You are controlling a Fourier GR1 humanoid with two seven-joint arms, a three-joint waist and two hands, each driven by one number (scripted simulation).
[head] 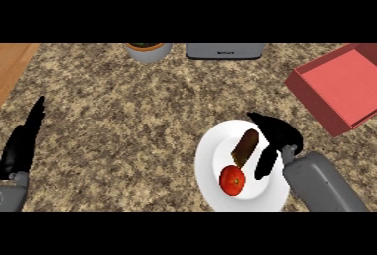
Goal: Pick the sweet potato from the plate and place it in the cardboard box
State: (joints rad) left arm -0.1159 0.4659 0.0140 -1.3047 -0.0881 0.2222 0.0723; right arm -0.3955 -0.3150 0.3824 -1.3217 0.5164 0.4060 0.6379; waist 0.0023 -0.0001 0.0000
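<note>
A brown sweet potato (246,146) lies on the white plate (215,159) at the lower middle right, next to a red tomato (233,180). My right hand (278,133) hovers over the plate's right side, fingers extended beside the sweet potato, the thumb hanging down; nothing is held. The reddish cardboard box (340,87) stands open at the upper right, apart from the plate. My left hand (23,140) rests at the left edge, fingers straight and pointing up.
A white pot with a plant (149,51) and a grey appliance (225,50) stand along the back edge. A wooden strip (13,62) borders the granite counter (125,119) at the upper left.
</note>
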